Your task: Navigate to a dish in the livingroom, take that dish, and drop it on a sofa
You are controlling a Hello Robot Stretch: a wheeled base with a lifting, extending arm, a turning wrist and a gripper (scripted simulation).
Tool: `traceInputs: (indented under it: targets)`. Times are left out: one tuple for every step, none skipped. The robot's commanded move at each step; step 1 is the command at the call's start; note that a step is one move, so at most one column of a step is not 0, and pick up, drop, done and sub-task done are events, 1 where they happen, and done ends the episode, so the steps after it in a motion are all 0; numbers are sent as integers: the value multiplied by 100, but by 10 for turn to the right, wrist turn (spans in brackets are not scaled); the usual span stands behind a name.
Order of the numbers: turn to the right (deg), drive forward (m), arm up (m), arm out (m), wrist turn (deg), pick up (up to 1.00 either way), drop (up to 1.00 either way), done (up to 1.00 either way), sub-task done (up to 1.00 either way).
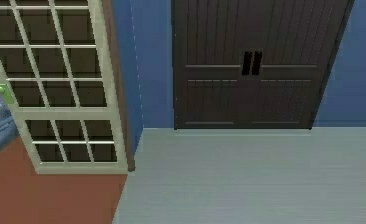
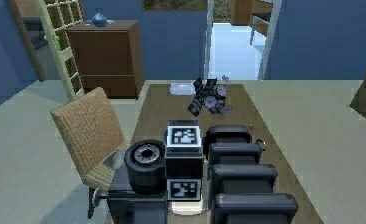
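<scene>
A long brown wooden table (image 2: 151, 110) runs up the middle of the arm side view. Near its far end lies a small flat grey thing (image 2: 181, 88), perhaps a dish. Beside it stands a dark, jagged cluster (image 2: 208, 97) that I cannot identify. My arm (image 2: 239, 178) rises over the table from the bottom edge, with two white marked squares (image 2: 183, 136) at its end. Left of them is the gripper's dark round body (image 2: 146, 165). Its far end is not clear against the table, so I cannot tell whether it holds anything.
A wicker chair (image 2: 86, 130) stands at the table's left. Behind it is a dark wooden cabinet (image 2: 103, 55) with a blue thing (image 2: 99, 18) on top. A bright doorway (image 2: 231, 45) opens beyond. In the forward view a dark double door (image 1: 253, 65) sits in a blue wall, with a white paned door (image 1: 56, 85) at the left.
</scene>
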Motion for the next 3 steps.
traceInputs:
  targets:
    - [0,0,0,0,450,0,0,0,0]
    - [0,0,0,0,450,0,0,0,0]
    - [0,0,0,0,450,0,0,0,0]
